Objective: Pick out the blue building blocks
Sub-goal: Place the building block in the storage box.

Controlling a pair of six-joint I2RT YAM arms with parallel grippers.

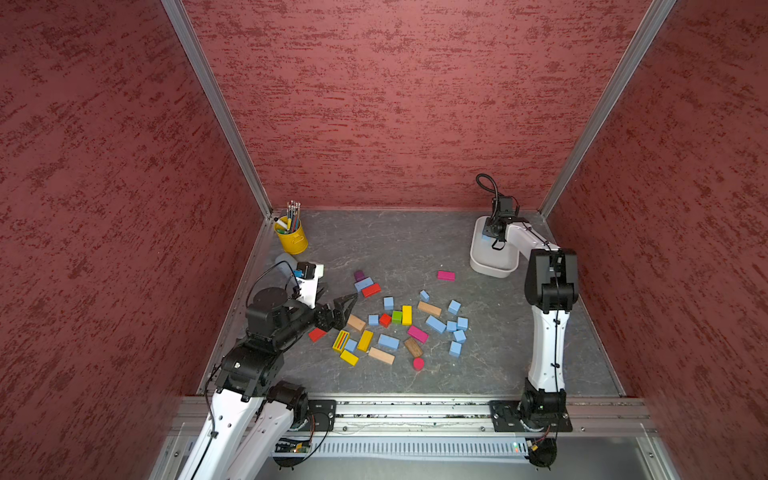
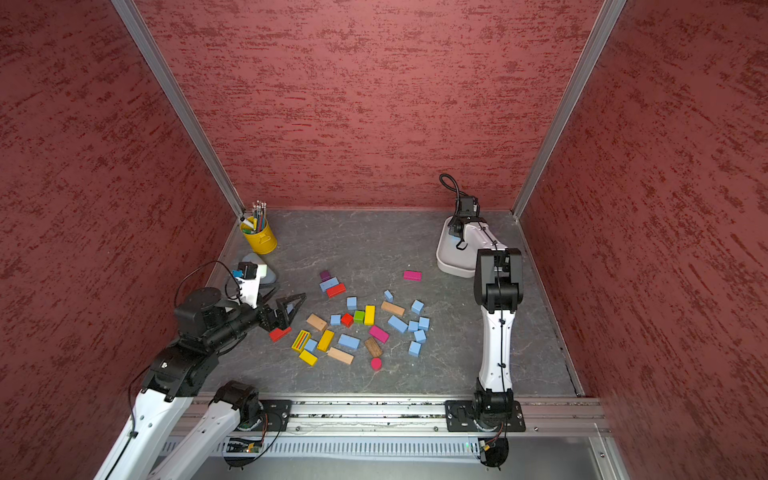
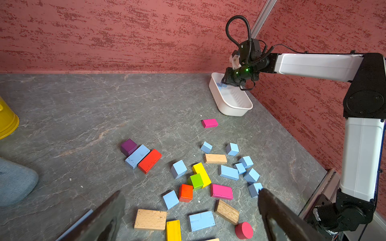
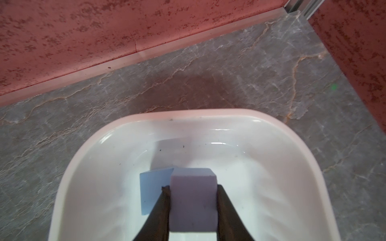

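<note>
Several blue building blocks lie scattered among other coloured blocks on the grey table, among them a flat one (image 1: 388, 341) (image 3: 201, 220), a long one (image 1: 363, 284) (image 3: 137, 156) and a cube (image 1: 388, 302) (image 3: 178, 169). My right gripper (image 1: 490, 235) (image 2: 455, 232) (image 4: 193, 188) is shut on a blue cube (image 4: 192, 200), low inside the white tub (image 1: 482, 266) (image 3: 229, 108) (image 4: 188, 114) at the back right. Another blue block (image 4: 154, 187) lies in the tub beside it. My left gripper (image 1: 349, 301) (image 2: 297, 301) (image 3: 190, 191) hangs open over the pile's left side, holding nothing.
Red, yellow, pink, green, purple and wooden blocks are mixed into the pile, such as a red one (image 1: 371, 290) and a pink one (image 1: 446, 275). A yellow pencil cup (image 1: 293, 239) stands at the back left, a grey-blue soft thing (image 3: 14, 181) near it. Red walls enclose the table.
</note>
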